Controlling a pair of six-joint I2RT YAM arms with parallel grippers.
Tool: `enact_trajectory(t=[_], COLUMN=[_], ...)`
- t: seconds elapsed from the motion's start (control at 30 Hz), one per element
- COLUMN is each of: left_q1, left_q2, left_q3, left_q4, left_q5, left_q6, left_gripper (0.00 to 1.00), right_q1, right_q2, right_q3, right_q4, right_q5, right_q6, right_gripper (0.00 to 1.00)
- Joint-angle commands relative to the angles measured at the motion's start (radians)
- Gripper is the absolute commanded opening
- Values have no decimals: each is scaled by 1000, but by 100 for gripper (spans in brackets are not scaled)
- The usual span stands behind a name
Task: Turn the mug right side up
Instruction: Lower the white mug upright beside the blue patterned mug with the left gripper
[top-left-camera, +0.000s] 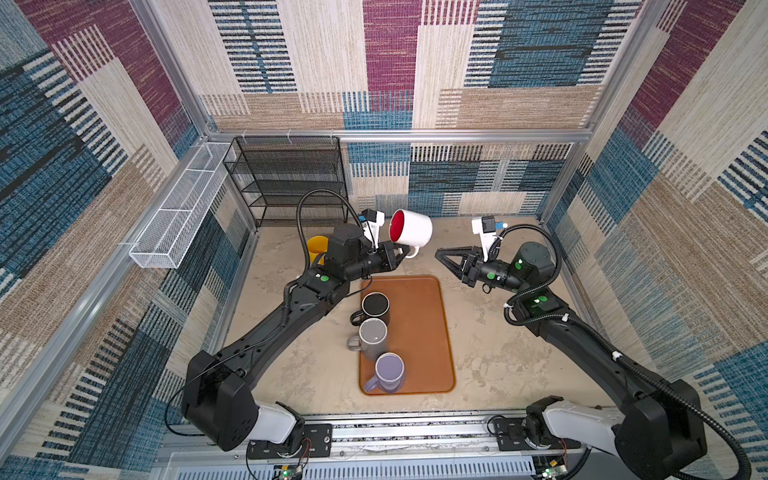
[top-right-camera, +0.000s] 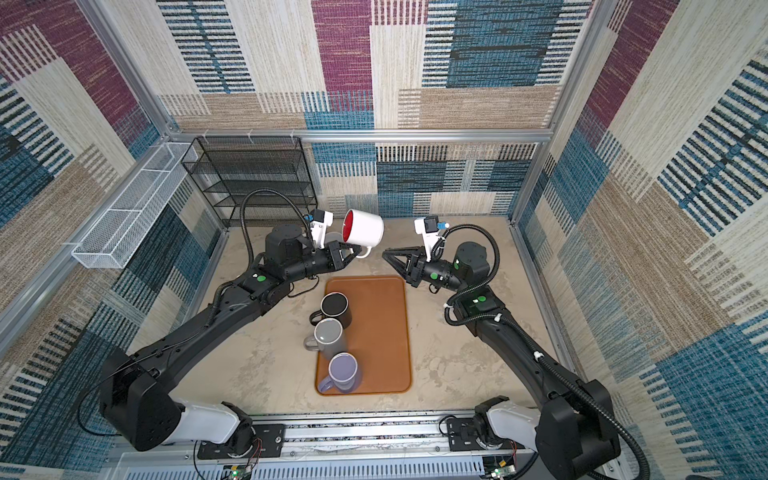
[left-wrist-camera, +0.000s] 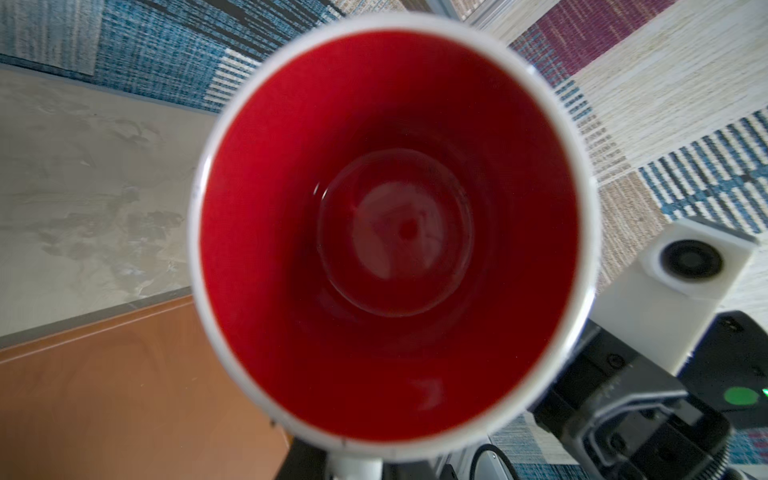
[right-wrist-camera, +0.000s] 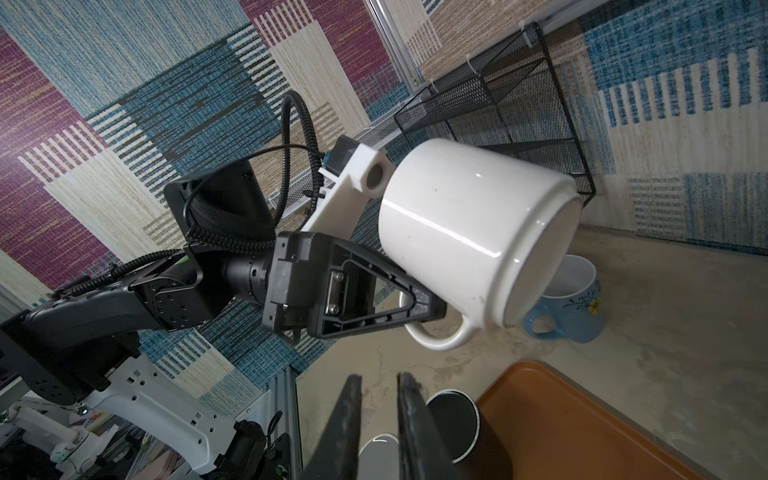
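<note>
**White mug held on its side above the worktop**

The white mug (top-left-camera: 411, 227) (top-right-camera: 363, 227) hangs in the air over the far middle of the worktop (top-left-camera: 498, 353), just beyond the far edge of the brown tray (top-left-camera: 424, 299). It lies on its side. Its red inside faces left, filling the left wrist view (left-wrist-camera: 390, 232), and its base points right. The handle is on the underside.

The left gripper (top-left-camera: 405, 251) (right-wrist-camera: 428, 307) has its jaws clamped on that handle, and the mug body sits above them.

The right gripper (top-left-camera: 438, 253) (top-right-camera: 384, 252) is level with the mug on its right, near it but not touching. Its jaws are drawn almost together, with only a narrow slit showing in the right wrist view (right-wrist-camera: 379, 380), and they hold nothing.

Three mugs stand upright in a row along the left side of the tray: a black mug (top-left-camera: 375, 305) farthest, a grey mug (top-left-camera: 372, 334) in the middle and a lavender mug (top-left-camera: 389, 370) nearest. All three handles point left.

A yellow cup (top-left-camera: 316, 247) shows behind the left arm. A blue-and-white mug (right-wrist-camera: 569, 299) stands upright on the worktop beyond the held mug. A black mesh rack (top-left-camera: 286, 178) stands at the far left.
</note>
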Motion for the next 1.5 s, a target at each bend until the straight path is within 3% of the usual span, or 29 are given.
enact_trajectory(t=[0.0, 0.7, 1.47], left_q1=[-8, -82, -105], left_q2=[15, 364, 814], left_q3=[44, 433, 879], left_q4=[-62, -511, -778], left_q5=[-99, -481, -713], left_q6=[64, 140, 182], left_gripper=[0, 0, 0], right_q1=[-5, -24, -26], right_q2=[-20, -133, -192], right_q3=[-6, -66, -119], right_q4=[-20, -112, -145], right_q5=[32, 129, 165], right_q6=[-24, -51, -54], right_gripper=[19, 17, 16])
